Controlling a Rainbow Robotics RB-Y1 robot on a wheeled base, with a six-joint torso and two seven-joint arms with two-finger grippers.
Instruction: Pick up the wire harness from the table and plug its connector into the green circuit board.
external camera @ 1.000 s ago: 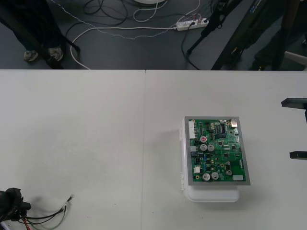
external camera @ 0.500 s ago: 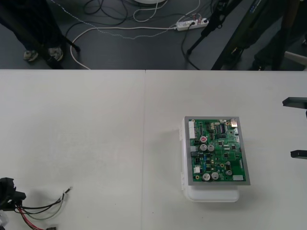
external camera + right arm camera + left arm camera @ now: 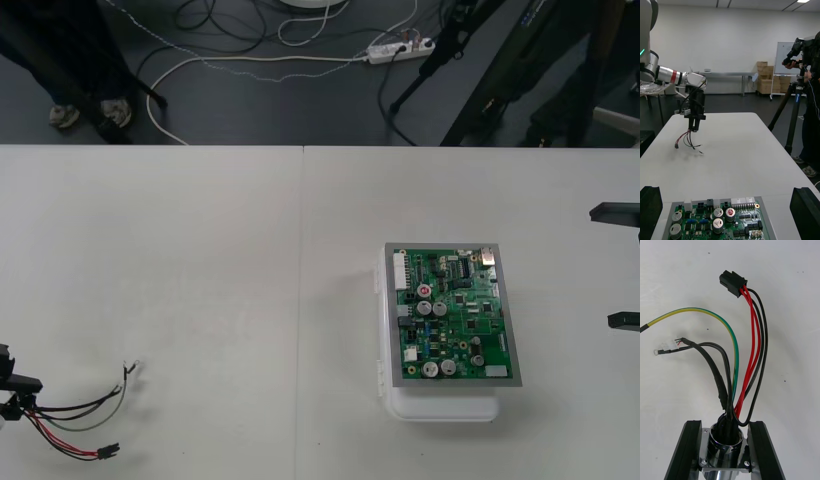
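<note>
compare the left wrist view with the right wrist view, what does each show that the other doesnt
Left wrist view adds: the round metal flanged socket clamped between the left gripper's black fingers, and a small ring terminal on a thin black wire. Right wrist view adds: the green circuit board close before the right gripper's open fingers, and the left arm's silver, red-ringed links. Shared: the wire harness's red, black and green wires and its small black plug, not in the board.
</note>
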